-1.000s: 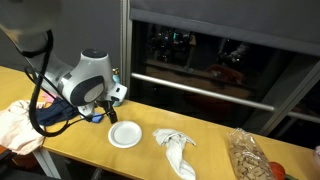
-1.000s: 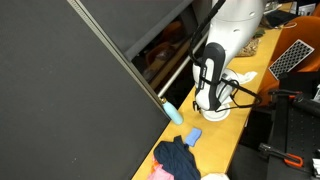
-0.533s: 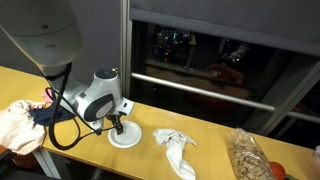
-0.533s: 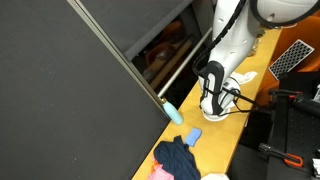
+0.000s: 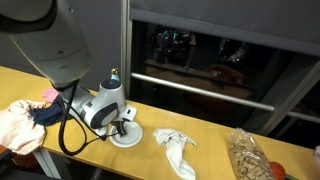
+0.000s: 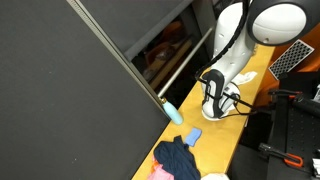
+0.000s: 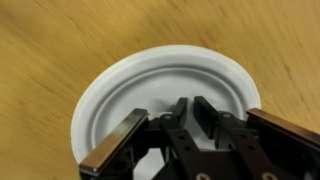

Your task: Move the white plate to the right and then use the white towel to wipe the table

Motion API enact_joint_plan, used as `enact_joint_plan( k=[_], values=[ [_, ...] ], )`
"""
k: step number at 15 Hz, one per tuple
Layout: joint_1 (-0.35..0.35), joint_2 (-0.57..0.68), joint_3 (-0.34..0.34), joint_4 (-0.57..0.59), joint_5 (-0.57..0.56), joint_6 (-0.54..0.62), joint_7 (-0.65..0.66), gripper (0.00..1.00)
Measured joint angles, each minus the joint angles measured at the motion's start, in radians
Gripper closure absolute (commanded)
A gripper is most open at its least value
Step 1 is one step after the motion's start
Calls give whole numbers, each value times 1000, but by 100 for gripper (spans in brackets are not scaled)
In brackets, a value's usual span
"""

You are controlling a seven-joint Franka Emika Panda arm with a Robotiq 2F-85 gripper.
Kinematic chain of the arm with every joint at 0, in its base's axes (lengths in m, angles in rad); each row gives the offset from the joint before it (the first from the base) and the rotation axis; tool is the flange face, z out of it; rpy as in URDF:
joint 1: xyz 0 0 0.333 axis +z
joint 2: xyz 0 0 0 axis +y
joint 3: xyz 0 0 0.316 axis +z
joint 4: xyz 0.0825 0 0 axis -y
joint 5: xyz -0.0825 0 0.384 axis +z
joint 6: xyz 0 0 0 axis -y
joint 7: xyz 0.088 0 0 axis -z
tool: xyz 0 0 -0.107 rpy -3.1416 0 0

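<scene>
On the surface (image 5: pixel 212 148), left of centre: plate (image 7: pixel 165 70), empty, not yet moved right. Gripper (image 5: pixel 122 128) directly above it, jaws nearly closed, holding nothing (whether it touches the plate cannot be told). Towel (image 5: pixel 176 146) crumpled just right of plate, untouched. Outstanding: shift plate, fetch towel, wipe.

In an exterior view we face the table (image 5: pixel 215 140) side-on from its front edge at middle range, in an exterior view we look along it past the arm (image 6: pixel 240 55) from farther off, and the wrist view looks straight down, close, onto the plate (image 7: pixel 160 70) beneath that arm.
</scene>
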Motion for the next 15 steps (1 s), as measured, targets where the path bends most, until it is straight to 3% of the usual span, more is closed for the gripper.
enact_joint_plan(
  k=[9,15],
  values=[
    [-48,68,1,132,9,0,0,98],
    [-104,148,-6,283,9,-6,-2,98]
  ],
)
